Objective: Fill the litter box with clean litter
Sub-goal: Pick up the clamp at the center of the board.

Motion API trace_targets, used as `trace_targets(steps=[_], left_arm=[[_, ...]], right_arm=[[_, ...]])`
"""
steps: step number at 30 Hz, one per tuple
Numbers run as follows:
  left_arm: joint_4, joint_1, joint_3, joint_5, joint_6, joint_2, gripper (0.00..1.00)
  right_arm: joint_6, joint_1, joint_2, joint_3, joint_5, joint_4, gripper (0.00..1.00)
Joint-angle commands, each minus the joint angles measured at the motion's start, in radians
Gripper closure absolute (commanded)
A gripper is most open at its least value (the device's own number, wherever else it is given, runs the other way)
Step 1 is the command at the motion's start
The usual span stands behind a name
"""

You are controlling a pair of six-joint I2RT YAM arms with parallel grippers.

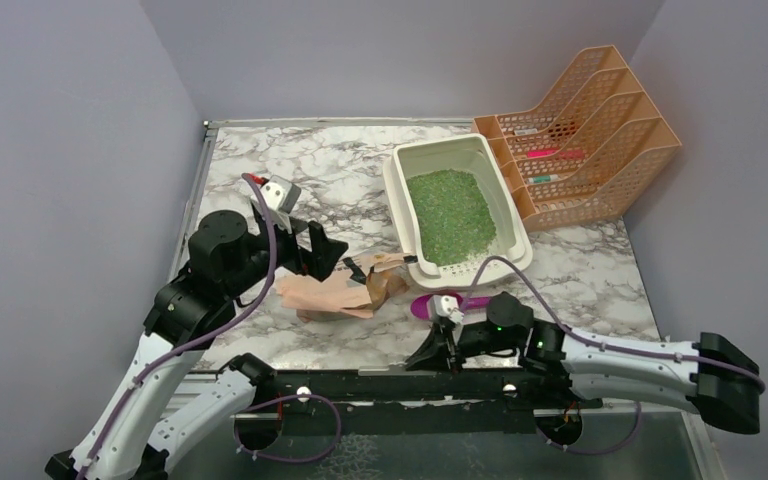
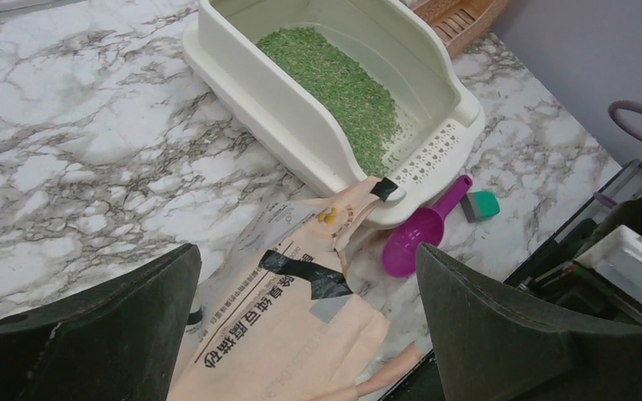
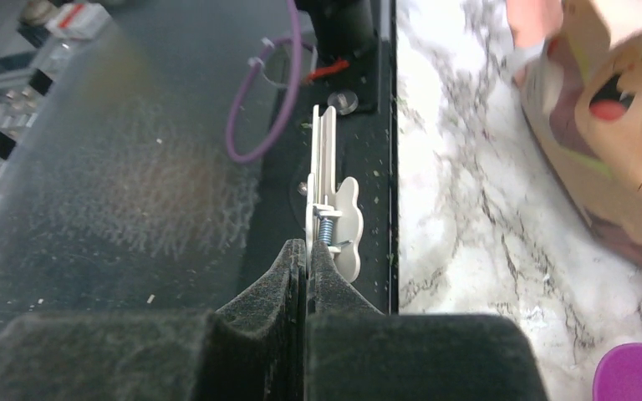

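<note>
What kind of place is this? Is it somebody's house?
Probably a robot test booth, not a house: plain grey walls box in a marble-look table, two robot arms are bolted at its near edge, and a litter box is set out.

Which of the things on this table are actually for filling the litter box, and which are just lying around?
For the job:
litter box
clean litter inside it
tan paper bag
magenta scoop
white spring clip, probably the bag's

Just lying about:
orange mesh file rack with pens
small teal block beside the scoop
</note>
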Motion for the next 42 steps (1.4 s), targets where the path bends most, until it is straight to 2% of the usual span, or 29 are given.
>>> trace_targets(steps=[1, 9, 12, 15, 19, 22, 25, 32, 37, 42], left_arm=[[0.02, 0.006, 0.079, -0.027, -0.083, 0.063, 0.01], [0.125, 0.005, 0.095, -0.111, -0.197, 0.089, 0.01], [0.174, 0.005, 0.081, -0.123, -0.229, 0.09, 0.01], [0.181, 0.005, 0.084, -0.126, -0.223, 0.099, 0.01], [0.182, 0.005, 0.093, -0.115, -0.21, 0.123, 0.01], [0.181, 0.005, 0.093, -0.071, -0.206, 0.159, 0.01], [0.184, 0.005, 0.105, -0.054, -0.22, 0.2, 0.01], [0.265, 0.006, 0.105, 0.059, -0.288, 0.26, 0.02], [0.389, 0.004, 0.013, 0.149, -0.376, 0.263, 0.12], [0.408, -0.011, -0.05, 0.106, -0.416, 0.234, 0.13]], right_arm=[[0.025, 0.005, -0.191, -0.047, -0.056, -0.081, 0.99], [0.045, 0.005, -0.468, 0.02, 0.007, -0.247, 0.99], [0.03, 0.005, -0.538, 0.051, 0.03, -0.259, 0.99], [-0.009, 0.005, -0.562, 0.112, 0.142, -0.292, 0.99], [-0.101, 0.005, -0.54, 0.199, 0.368, -0.343, 0.99], [-0.152, 0.005, -0.505, 0.236, 0.573, -0.315, 0.99], [-0.205, 0.005, -0.466, 0.281, 0.676, -0.311, 0.99], [-0.218, 0.005, -0.37, 0.293, 0.714, -0.214, 0.99], [-0.25, 0.005, -0.225, 0.328, 0.714, -0.137, 0.99], [-0.293, 0.005, -0.105, 0.324, 0.781, 0.02, 0.99]])
